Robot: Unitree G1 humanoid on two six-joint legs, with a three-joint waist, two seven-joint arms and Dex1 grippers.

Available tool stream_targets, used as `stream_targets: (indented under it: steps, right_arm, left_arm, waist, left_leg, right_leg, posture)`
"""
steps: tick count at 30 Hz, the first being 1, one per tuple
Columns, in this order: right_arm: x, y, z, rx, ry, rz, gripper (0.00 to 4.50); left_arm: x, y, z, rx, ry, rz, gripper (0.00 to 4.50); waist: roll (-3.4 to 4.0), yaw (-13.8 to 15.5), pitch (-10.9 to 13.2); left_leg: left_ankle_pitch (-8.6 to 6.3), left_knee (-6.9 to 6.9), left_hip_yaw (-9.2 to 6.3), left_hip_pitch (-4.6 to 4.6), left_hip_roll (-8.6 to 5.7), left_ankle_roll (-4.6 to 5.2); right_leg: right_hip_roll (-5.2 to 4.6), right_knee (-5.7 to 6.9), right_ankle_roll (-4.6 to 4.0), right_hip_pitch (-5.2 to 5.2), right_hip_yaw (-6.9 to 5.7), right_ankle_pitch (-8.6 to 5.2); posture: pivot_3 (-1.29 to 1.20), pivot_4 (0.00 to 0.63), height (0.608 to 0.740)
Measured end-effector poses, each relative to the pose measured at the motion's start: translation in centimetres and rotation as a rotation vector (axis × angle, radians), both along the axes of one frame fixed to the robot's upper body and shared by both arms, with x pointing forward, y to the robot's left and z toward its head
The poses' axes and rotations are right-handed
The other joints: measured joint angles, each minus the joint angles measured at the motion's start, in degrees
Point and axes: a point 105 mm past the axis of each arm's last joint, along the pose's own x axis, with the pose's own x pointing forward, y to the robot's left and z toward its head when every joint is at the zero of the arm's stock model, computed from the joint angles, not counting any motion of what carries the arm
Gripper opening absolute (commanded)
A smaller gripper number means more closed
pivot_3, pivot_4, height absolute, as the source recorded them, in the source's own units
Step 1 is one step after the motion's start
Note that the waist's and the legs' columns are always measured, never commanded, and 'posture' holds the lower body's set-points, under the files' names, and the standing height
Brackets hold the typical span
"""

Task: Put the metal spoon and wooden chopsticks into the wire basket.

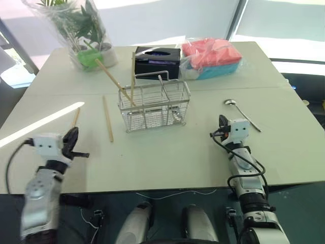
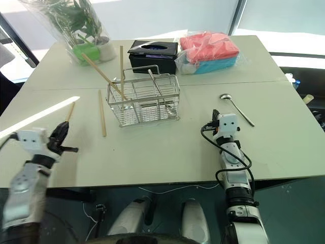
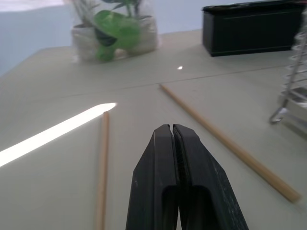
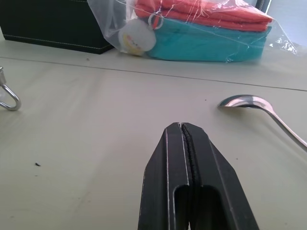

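No legible writing. Basket [image 1: 155, 105], table centre, holds two chopsticks [image 1: 114, 81] leaning toward 11 o'clock; two more lie flat at its 9 o'clock [image 1: 107, 118]. Spoon [image 1: 242, 114] lies at its 3 o'clock. Left gripper [image 3: 171, 132] and right gripper [image 4: 184, 128]: jaws closed, empty. Box [image 1: 157, 61] at 12 o'clock; bagged cloths [image 1: 210, 57] at 1 o'clock.

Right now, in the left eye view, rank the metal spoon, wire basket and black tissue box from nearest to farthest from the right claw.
1. Metal spoon: just beyond the right claw, to its right.
2. Wire basket: to its left, mid-table.
3. Black tissue box: behind the basket, farthest.
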Motion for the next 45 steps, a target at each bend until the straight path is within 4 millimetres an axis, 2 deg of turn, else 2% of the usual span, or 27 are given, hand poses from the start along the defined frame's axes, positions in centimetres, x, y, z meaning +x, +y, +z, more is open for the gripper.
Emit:
stream_targets:
  steps: [3, 8, 13, 16, 19, 22, 26, 29, 30, 33, 36, 39, 45]
  right_arm:
    - [0.1, -0.4, 0.1, -0.006, 0.001, -0.006, 0.0]
    - [0.3, -0.4, 0.2, -0.009, 0.005, 0.004, 0.0]
    - [0.0, -1.0, 0.4, -0.027, 0.029, -0.003, 0.0]
    - [-0.6, -1.7, 0.9, -0.057, 0.063, -0.012, 0.0]
    - [-1.2, -3.5, 2.2, -0.105, 0.122, -0.031, 0.0]
    - [-1.8, -4.9, 4.0, -0.149, 0.17, -0.031, 0.0]
    - [-2.4, -5.2, 6.9, -0.198, 0.256, 0.015, 0.0]
    - [-2.4, -5.5, 8.8, -0.215, 0.307, 0.043, 0.87]
    - [-2.3, -5.6, 9.2, -0.227, 0.323, 0.055, 1.3]
    - [-1.7, -5.8, 10.5, -0.256, 0.348, 0.094, 2.89]
    - [-0.5, -6.8, 9.8, -0.265, 0.408, 0.111, 4.48]
    - [0.8, -8.0, 8.1, -0.267, 0.468, 0.103, 4.48]
    - [3.1, -9.8, 7.0, -0.281, 0.488, 0.09, 4.48]
  left_arm:
    - [-1.5, -1.0, 1.8, 0.005, 0.064, -0.206, 0.08]
    - [-2.8, -3.7, 3.0, -0.033, 0.173, -0.503, 0.08]
    - [-2.7, -6.7, 3.6, -0.03, 0.211, -0.736, 0.08]
    - [-2.0, -8.6, 3.8, -0.039, 0.21, -0.862, 0.08]
    - [-1.5, -10.0, 3.0, -0.058, 0.23, -0.941, 0.08]
    - [-1.1, -10.6, 2.5, -0.069, 0.24, -0.965, 0.08]
    - [-0.9, -11.0, 2.3, -0.074, 0.238, -0.978, 0.08]
    - [-0.6, -11.2, 2.3, -0.081, 0.229, -0.977, 0.0]
    - [-0.5, -11.3, 2.4, -0.083, 0.221, -0.979, 0.0]
    - [-0.3, -11.6, 2.5, -0.092, 0.206, -0.982, 0.0]
    - [0.0, -12.1, 2.5, -0.097, 0.192, -0.981, 0.0]
    - [0.2, -12.5, 2.5, -0.098, 0.188, -0.982, 0.0]
    - [0.5, -12.5, 2.4, -0.104, 0.18, -0.948, 0.0]
  waist:
    - [0.15, 0.07, 0.09]
    - [0.14, 0.09, 0.11]
    - [0.22, -0.02, 0.15]
    - [0.29, 0.18, 0.2]
    - [0.3, 0.18, 0.24]
    - [0.31, -0.15, 0.31]
    - [0.28, -0.12, 0.36]
    - [0.16, 0.15, 0.45]
    - [0.16, 0.16, 0.46]
    - [0.08, 0.17, 0.5]
    - [0.02, 0.16, 0.53]
    - [0.04, 0.15, 0.55]
    - [0.06, -0.19, 0.59]
  left_leg:
    - [0.0, -0.06, 0.05, 0.0, 0.05, -0.01]
    - [-0.01, -0.06, 0.39, 0.0, 0.15, -0.01]
    - [-0.02, 0.02, 1.56, -0.17, 0.9, 0.02]
    - [-0.03, -0.01, 1.56, -0.47, 0.85, 0.04]
    - [0.01, -0.03, 1.69, -0.53, 1.02, 0.09]
    - [-0.03, -0.05, 1.73, -0.54, 1.25, 0.07]
    - [-0.06, 0.02, 1.81, -0.54, 1.41, 0.08]
    - [-0.11, 0.13, 1.97, -0.56, 1.54, -0.01]
    - [-0.12, 0.13, 2.02, -0.58, 1.54, -0.02]
    - [-0.14, 0.19, 2.1, -0.58, 1.54, -0.01]
    - [-0.07, 0.19, 2.14, -0.59, 1.55, 0.11]
    - [-0.05, 0.16, 2.18, -0.59, 1.59, 0.13]
    - [-0.03, 0.19, 2.25, -0.54, 1.63, 0.13]
  right_leg:
    - [0.02, 0.14, -0.08, -0.06, 0.09, -0.05]
    - [-0.1, 0.46, -0.24, -0.32, 0.39, -0.15]
    - [-0.05, -0.11, -0.48, -0.29, 0.44, -0.02]
    - [0.6, -0.19, -0.46, -0.8, 1.1, -0.01]
    - [0.49, -0.18, -0.39, -0.9, 1.19, 0.01]
    - [0.7, -0.22, -0.4, -0.94, 1.19, 0.01]
    - [0.78, -0.25, -0.45, -0.88, 1.16, 0.03]
    - [0.76, -0.37, -0.55, -0.75, 1.03, 0.1]
    - [0.72, -0.42, -0.57, -0.74, 1.02, 0.11]
    - [0.68, -0.52, -0.57, -0.65, 0.97, 0.12]
    - [0.68, -0.56, -0.51, -0.64, 0.89, 0.16]
    - [0.73, -0.54, -0.43, -0.68, 0.88, 0.19]
    - [0.81, -0.44, -0.36, -0.69, 0.9, 0.24]
  posture:
    - [0.0, 0.15, 0.74]
    - [0.0, 0.15, 0.74]
    - [0.0, 0.15, 0.74]
    - [0.0, 0.15, 0.74]
    - [0.0, 0.15, 0.74]
    - [0.0, 0.15, 0.74]
    - [0.0, 0.15, 0.74]
    - [0.0, 0.15, 0.74]
    - [0.0, 0.15, 0.74]
    - [0.0, 0.15, 0.74]
    - [0.0, 0.15, 0.74]
    - [0.0, 0.15, 0.74]
    - [0.0, 0.15, 0.74]
